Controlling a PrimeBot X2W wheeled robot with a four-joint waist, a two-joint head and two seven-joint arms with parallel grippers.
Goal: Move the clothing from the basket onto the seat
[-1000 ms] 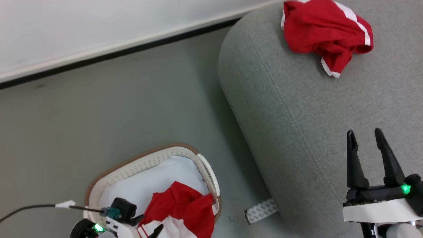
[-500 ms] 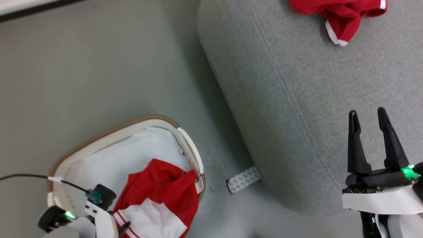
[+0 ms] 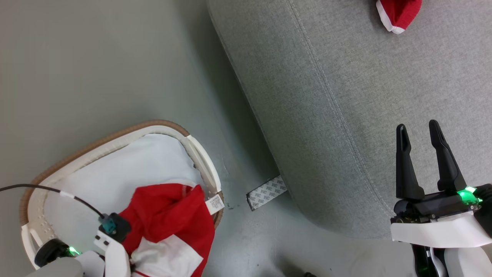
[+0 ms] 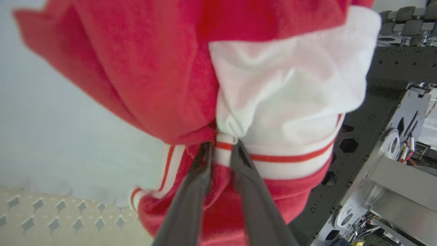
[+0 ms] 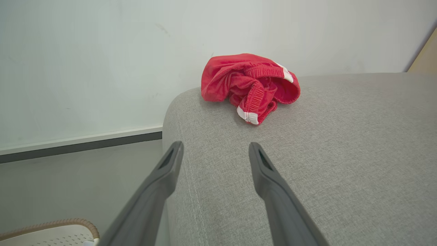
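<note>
Red garment (image 3: 169,215), white-striped: lying in the basket (image 3: 115,134), at the end nearest the robot, and bunching toward the left gripper (image 4: 222,145).

Left gripper: a second ago its jaws were standing wide over the fabric; now they are closing. In the left wrist view the two dark fingers are pinching a fold of the white, red-striped band, with cloth pressed between the tips. The grip is judged as just taken; the cloth is not yet lifting clear of the basket.

Right gripper (image 3: 418,125): hovering over the seat (image 3: 326,115), its jaws spread wide and carrying nothing, as a second ago.

Second red garment (image 5: 249,83): sitting crumpled on the far part of the seat, well apart from both grippers. In the head view it is sliding toward the top edge (image 3: 398,13), but the whole picture is shifting with it, so the camera is tipping down and the garment is staying put.

Meaning for the task: one piece is already resting on the seat and the other is being picked. The next move is judged to be a lift over the basket's rim and a carry across the floor to the seat; a pinch on a single fold is risking slippage.
</note>
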